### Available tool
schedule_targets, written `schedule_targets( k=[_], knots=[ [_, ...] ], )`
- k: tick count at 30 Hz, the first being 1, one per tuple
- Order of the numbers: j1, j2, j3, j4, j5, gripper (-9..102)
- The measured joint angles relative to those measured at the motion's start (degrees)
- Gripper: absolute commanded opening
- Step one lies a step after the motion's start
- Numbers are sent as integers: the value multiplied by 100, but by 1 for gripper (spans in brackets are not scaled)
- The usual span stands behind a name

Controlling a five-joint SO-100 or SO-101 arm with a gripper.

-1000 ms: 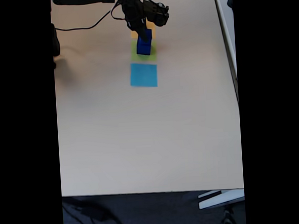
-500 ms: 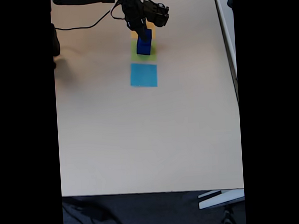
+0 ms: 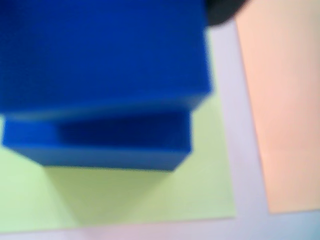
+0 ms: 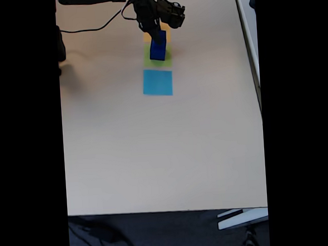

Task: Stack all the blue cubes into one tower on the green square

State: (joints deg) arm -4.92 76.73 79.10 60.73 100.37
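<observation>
Where stacked, blue cubes look about the same size.

blue cubes stacked on green square, arm above.

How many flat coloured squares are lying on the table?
3. In the fixed view, the light-blue square is nearest the camera, the green square lies under the blue cubes, and the orange square peeks out behind the arm.

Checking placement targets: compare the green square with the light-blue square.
The green square carries the stacked blue cubes; the light-blue square lies bare. In the fixed view the green square sits under the hand, the light-blue one nearer the camera. Both are flat squares on the table.
</observation>
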Motion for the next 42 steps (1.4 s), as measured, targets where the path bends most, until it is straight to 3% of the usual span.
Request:
schedule_targets(
  k=[32,42],
  knots=[
    [0,0,0,0,-79,22],
    [0,0,0,0,-79,22]
  ],
)
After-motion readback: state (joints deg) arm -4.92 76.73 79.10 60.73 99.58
